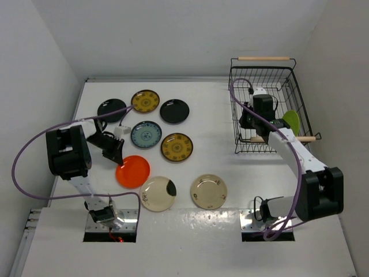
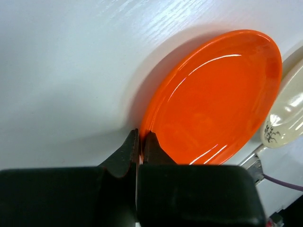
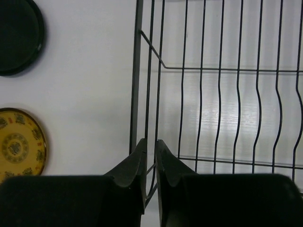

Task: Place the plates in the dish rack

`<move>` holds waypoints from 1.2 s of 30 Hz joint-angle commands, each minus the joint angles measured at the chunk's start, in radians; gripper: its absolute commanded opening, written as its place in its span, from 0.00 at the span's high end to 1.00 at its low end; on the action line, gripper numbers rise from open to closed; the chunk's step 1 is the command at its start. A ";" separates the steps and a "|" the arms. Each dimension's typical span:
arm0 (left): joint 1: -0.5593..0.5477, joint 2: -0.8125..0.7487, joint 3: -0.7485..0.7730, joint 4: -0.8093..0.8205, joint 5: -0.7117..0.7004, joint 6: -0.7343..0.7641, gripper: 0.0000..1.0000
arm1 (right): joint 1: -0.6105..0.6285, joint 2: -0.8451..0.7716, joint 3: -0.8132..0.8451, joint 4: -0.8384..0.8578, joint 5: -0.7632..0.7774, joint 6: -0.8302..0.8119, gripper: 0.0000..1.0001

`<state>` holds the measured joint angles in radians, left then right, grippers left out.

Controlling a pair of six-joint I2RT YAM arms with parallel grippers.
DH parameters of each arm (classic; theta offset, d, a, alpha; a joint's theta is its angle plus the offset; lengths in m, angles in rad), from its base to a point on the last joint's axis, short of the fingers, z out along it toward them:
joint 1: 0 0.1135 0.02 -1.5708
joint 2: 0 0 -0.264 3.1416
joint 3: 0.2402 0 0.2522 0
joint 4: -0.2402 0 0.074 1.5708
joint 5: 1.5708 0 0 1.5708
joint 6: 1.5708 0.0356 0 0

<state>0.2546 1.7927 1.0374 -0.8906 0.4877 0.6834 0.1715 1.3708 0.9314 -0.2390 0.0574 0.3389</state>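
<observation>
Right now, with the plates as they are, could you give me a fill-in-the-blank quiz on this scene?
Of the left gripper and right gripper, the one pinching the orange-red plate is the ___.
The glossy black plates on the table number ___.
The lime green plate sits in the dish rack, on the table's ___ side.
Missing: left; two; right.

Left end effector [image 2: 140, 142] pinched narrow; right end effector [image 3: 150, 151] closed.
</observation>
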 commanded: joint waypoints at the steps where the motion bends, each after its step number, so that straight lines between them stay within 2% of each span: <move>1: -0.006 0.014 0.013 0.035 -0.011 0.013 1.00 | 0.010 -0.084 0.067 0.012 0.024 -0.024 0.87; 4: 0.003 -0.024 0.055 0.010 0.009 0.013 1.00 | 0.019 -0.120 0.076 -0.006 0.016 -0.052 0.81; 8: 0.003 -0.113 0.131 -0.063 0.064 0.050 1.00 | 0.042 -0.157 0.090 -0.040 -0.008 -0.107 0.64; 11: -0.006 -0.183 0.232 -0.142 0.156 0.074 1.00 | 0.072 -0.187 0.104 -0.060 -0.053 -0.113 0.55; 14: -0.050 -0.231 0.295 -0.162 0.203 0.074 1.00 | 0.131 -0.188 0.107 -0.042 -0.168 -0.090 0.48; 19: -0.201 -0.303 0.364 -0.172 0.254 0.028 1.00 | 0.302 -0.087 0.095 0.104 -0.361 -0.029 0.28; 23: -0.300 -0.312 0.467 -0.182 0.285 -0.008 1.00 | 0.413 0.057 0.188 0.219 -0.456 0.041 0.25; 25: -0.356 -0.312 0.501 -0.182 0.285 -0.031 1.00 | 0.474 0.161 0.271 0.225 -0.482 0.063 0.25; 27: -0.379 -0.312 0.513 -0.182 0.298 -0.031 1.00 | 0.493 0.190 0.318 0.218 -0.481 0.051 0.25; 30: -0.403 -0.322 0.523 -0.182 0.310 -0.044 1.00 | 0.507 0.228 0.304 0.266 -0.488 0.087 0.35; 31: -0.403 -0.322 0.523 -0.182 0.310 -0.056 1.00 | 0.508 0.229 0.296 0.280 -0.493 0.098 0.48; 33: -0.414 -0.322 0.523 -0.169 0.310 -0.065 1.00 | 0.511 0.229 0.265 0.334 -0.501 0.127 0.66; 34: -0.414 -0.322 0.523 -0.157 0.310 -0.076 1.00 | 0.510 0.223 0.248 0.346 -0.501 0.135 0.87; 35: -0.414 -0.322 0.523 -0.157 0.310 -0.076 1.00 | 0.511 0.215 0.239 0.352 -0.499 0.134 0.95; 36: -0.414 -0.322 0.523 -0.143 0.310 -0.090 1.00 | 0.510 0.209 0.233 0.353 -0.489 0.129 1.00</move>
<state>-0.1520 1.5078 1.5280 -1.0603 0.7502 0.6231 0.6823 1.6089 1.1831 0.0105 -0.4126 0.4313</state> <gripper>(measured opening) 0.022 0.060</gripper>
